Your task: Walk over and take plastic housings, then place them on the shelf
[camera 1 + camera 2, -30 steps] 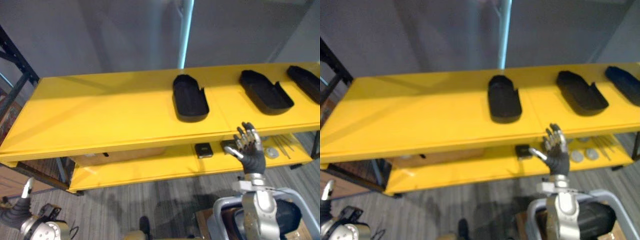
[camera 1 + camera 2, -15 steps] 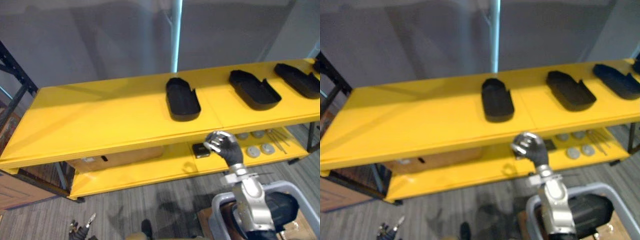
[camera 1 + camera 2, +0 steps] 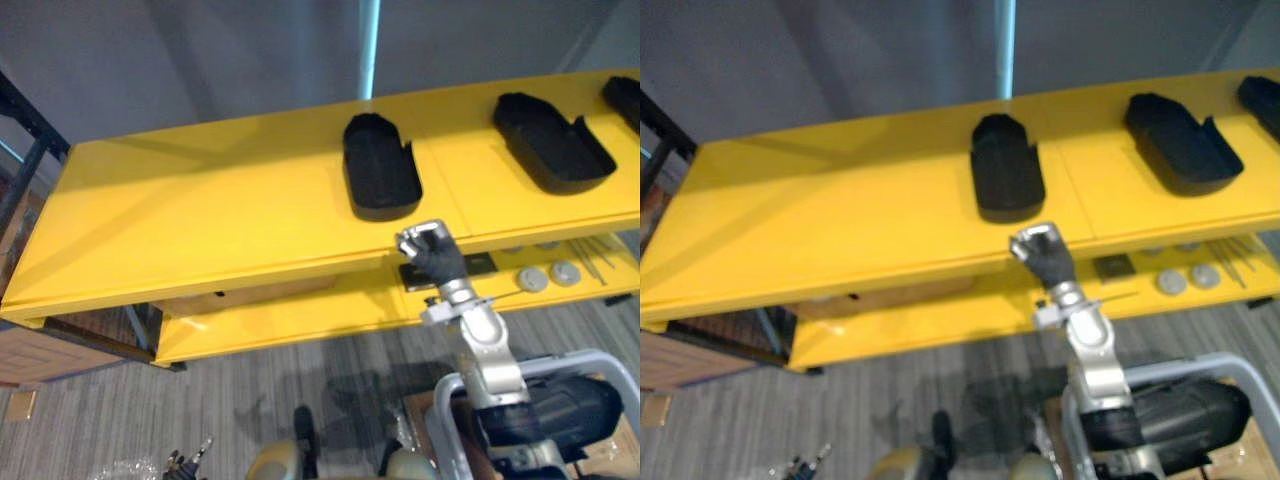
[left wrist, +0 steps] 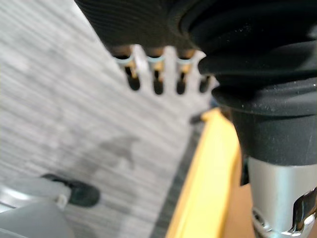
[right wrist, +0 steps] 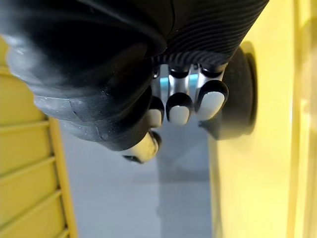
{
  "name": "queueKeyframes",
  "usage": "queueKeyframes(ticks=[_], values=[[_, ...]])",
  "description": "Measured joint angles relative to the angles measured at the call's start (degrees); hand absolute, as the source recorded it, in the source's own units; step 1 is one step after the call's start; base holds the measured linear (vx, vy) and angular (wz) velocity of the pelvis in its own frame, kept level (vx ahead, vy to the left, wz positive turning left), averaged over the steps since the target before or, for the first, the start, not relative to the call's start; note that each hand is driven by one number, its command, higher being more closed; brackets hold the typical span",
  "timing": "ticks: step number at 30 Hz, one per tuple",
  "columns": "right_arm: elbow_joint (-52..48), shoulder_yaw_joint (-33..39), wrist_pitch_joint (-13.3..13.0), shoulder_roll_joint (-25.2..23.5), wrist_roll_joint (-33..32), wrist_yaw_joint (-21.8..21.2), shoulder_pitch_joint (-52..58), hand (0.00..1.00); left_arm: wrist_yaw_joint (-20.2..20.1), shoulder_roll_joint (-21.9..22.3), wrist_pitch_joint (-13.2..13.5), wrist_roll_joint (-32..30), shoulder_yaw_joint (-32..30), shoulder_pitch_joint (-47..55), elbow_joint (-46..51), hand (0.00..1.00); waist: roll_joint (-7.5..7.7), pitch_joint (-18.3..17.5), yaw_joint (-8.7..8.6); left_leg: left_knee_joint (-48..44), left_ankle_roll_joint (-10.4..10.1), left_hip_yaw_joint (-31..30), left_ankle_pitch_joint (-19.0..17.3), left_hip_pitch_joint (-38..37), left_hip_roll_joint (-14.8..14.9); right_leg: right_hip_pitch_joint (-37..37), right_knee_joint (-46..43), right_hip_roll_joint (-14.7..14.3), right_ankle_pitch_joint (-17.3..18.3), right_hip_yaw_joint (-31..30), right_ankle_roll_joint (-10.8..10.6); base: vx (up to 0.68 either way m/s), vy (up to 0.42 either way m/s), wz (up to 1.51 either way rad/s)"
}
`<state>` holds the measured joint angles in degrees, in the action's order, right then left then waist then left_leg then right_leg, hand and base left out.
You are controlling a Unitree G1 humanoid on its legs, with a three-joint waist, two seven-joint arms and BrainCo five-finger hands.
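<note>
Three black housings lie on the top board of the yellow shelf (image 3: 200, 210), well apart in a row: one (image 3: 378, 180) near the middle, a second (image 3: 550, 150) to its right, and a third (image 3: 625, 100) at the right edge of view. The right hand (image 3: 430, 250) is raised at the board's front edge, just before the middle housing, fingers (image 5: 179, 106) curled together and holding nothing. The left hand (image 4: 148, 29) hangs low over the grey floor (image 4: 59, 124), fingers loose and apart, holding nothing.
</note>
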<state>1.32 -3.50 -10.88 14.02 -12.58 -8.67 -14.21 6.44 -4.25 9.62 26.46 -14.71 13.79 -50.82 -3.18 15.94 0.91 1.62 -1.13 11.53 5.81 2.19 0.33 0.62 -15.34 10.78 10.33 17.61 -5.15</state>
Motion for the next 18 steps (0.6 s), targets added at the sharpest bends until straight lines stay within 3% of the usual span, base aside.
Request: queueKeyframes(ticks=[3, 9, 18], values=[[-0.01, 0.00, 0.30, 0.53, -0.03, -0.02, -0.27, 1.00, -0.01, -0.02, 0.00, -0.01, 0.24, -0.18, -0.03, 0.00, -0.50, 0.43, -0.06, 0.15, -0.16, -0.04, 0.14, 0.14, -0.05, -0.68, -1.17, 0.23, 0.57, -0.08, 0.07, 0.00, 0.000, 0.00], [0.28, -0.03, 3.67, 1.28, -0.04, -0.06, -4.16, 1.00, -0.37, -0.01, 0.01, -0.03, 2.56, -0.47, -0.04, 0.00, -0.70, 1.27, -0.28, 0.22, -0.35, -0.15, 0.34, 1.05, -0.03, -2.02, -2.44, 0.34, 0.90, -0.02, 0.18, 0.01, -0.002, 0.00], [8.49, -0.10, 3.96, 2.07, -0.13, -0.07, -11.18, 1.00, -0.31, 0.07, -0.02, -0.03, 4.83, -0.73, 0.04, 0.00, -1.74, 2.70, -0.13, 0.88, -0.11, -1.96, 1.26, 1.35, -1.28, -2.70, -5.25, 2.00, 2.53, 1.62, -0.04, 0.01, 0.003, 0.12]])
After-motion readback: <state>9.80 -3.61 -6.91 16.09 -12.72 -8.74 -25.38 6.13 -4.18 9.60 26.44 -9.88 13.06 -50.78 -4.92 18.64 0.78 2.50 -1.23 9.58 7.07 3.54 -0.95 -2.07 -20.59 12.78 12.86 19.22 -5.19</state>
